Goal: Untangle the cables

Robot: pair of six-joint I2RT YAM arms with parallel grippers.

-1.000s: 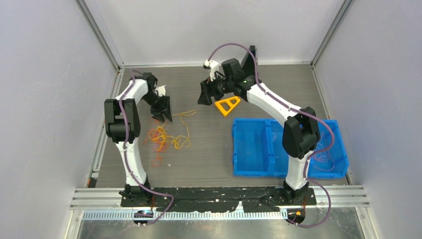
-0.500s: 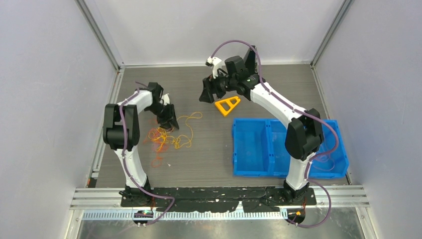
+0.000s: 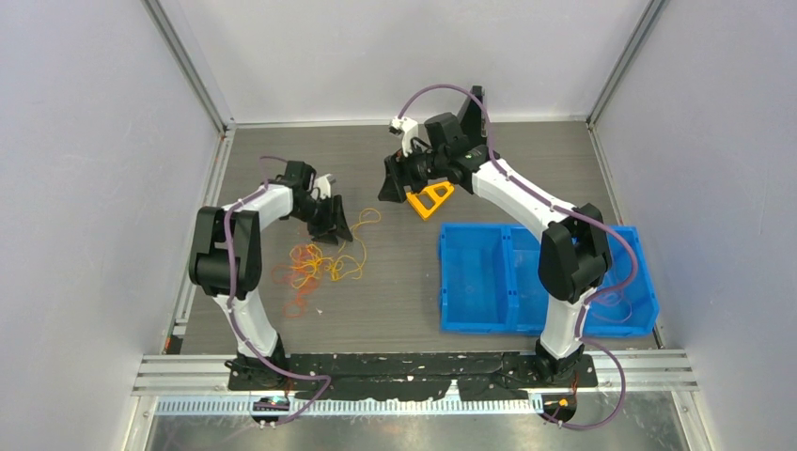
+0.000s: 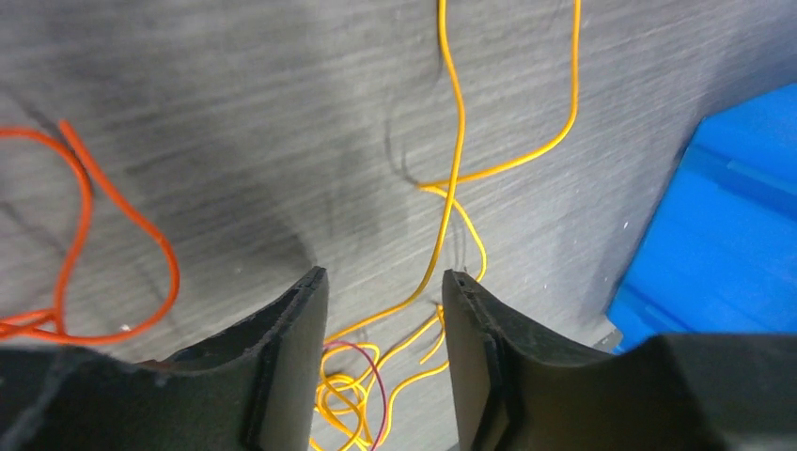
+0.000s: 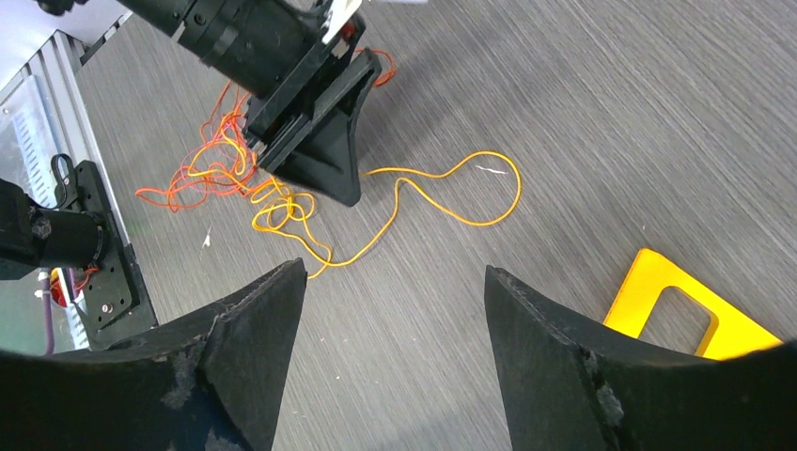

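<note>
The grey table [image 3: 395, 291] carries the tangled cables [image 3: 307, 262], a yellow triangular frame [image 3: 430, 199] and a blue bin [image 3: 475, 277].

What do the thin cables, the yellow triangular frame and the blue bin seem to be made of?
The cables: probably plastic-coated wire, smooth; they hold loose curls. The yellow triangular frame: likely rigid plastic, matte, uniform colour. The blue bin: likely moulded plastic, faintly glossy, with a dividing wall.
</note>
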